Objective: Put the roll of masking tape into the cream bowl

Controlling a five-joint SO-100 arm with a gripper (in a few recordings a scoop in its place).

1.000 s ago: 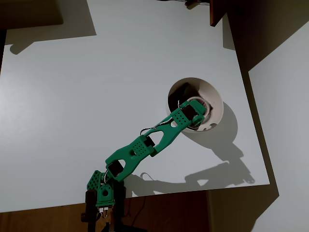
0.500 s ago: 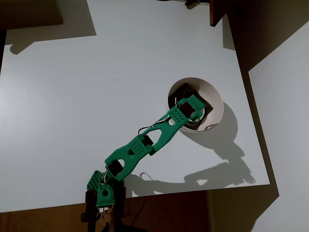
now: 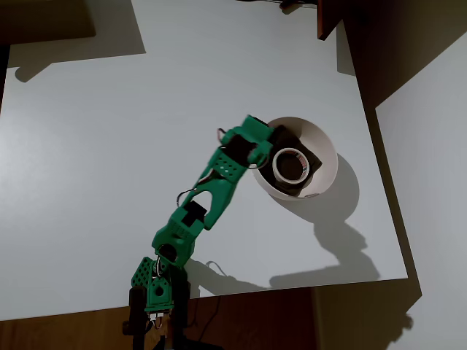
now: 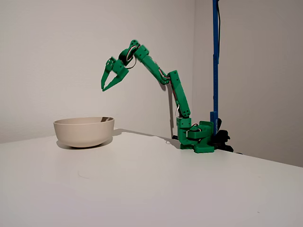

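The roll of masking tape [image 3: 290,165] lies flat inside the cream bowl [image 3: 326,152], resting against a dark brown cloth lump [image 3: 292,140]. My green gripper [image 3: 260,152] is above the bowl's left rim in the overhead view. In the fixed view the gripper [image 4: 103,88] hangs well above the bowl [image 4: 84,131], pointing down, its jaws shut with nothing between them. The bowl's wall hides the tape and cloth in the fixed view.
The bowl sits near the right edge of the white table [image 3: 109,146]. The arm's base [image 3: 155,290] is clamped at the near edge. A blue pole [image 4: 215,56] rises behind the base [image 4: 199,137]. A dark object [image 3: 328,18] overlaps the far right corner.
The gripper was down inside the bowl on the tape. It has let go, lifted and pulled back left over the rim. The tape now lies free in the bowl.
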